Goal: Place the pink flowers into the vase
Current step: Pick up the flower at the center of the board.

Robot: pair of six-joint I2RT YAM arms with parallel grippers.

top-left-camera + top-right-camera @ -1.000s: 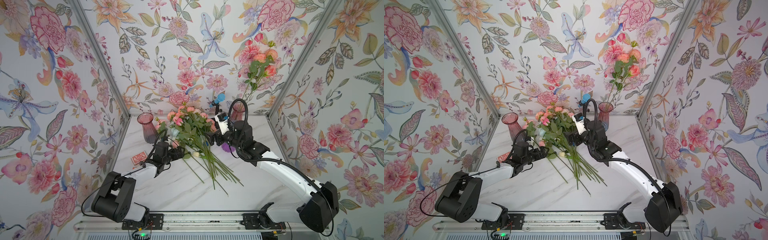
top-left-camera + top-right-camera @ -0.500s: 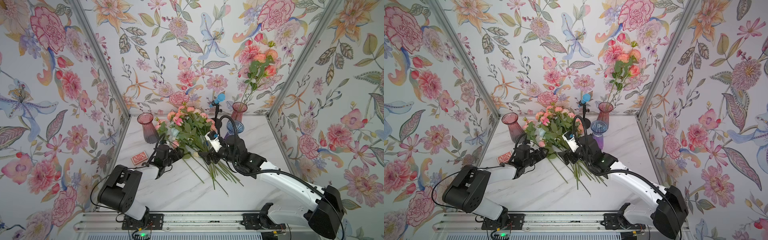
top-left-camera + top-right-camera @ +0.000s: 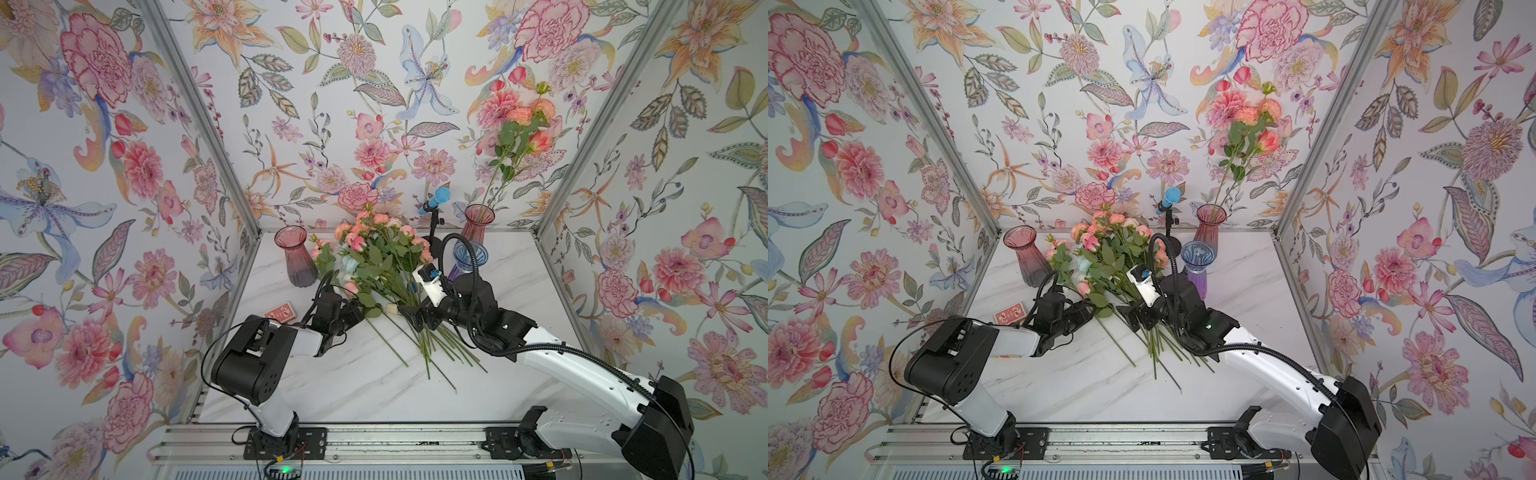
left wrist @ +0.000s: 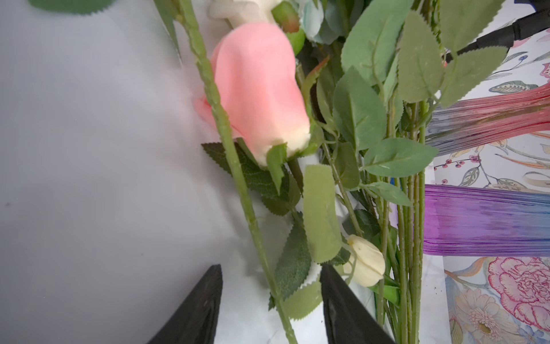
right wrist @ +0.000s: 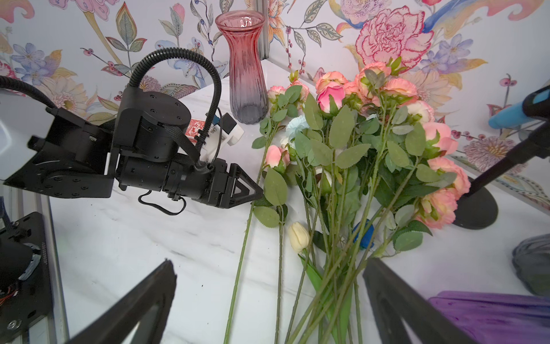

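The left vase (image 3: pixel 296 259) stood by the wall. The left gripper (image 4: pixel 270 269) straddled one green stem (image 4: pixel 242 184), jaws half apart and not touching it. The pink flowers (image 3: pixel 376 253) lay bunched on the table (image 3: pixel 332 382). The right gripper (image 5: pixel 269 262) gaped wide over their stems. A few more blooms stood in the back vase (image 3: pixel 478 226).

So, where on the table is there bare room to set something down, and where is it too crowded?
Bare: the near strip of the table between the stem ends and the front rail; also the right side, between the blue-purple vase and the right wall. Crowded: the back middle, where the pink flowers lie.
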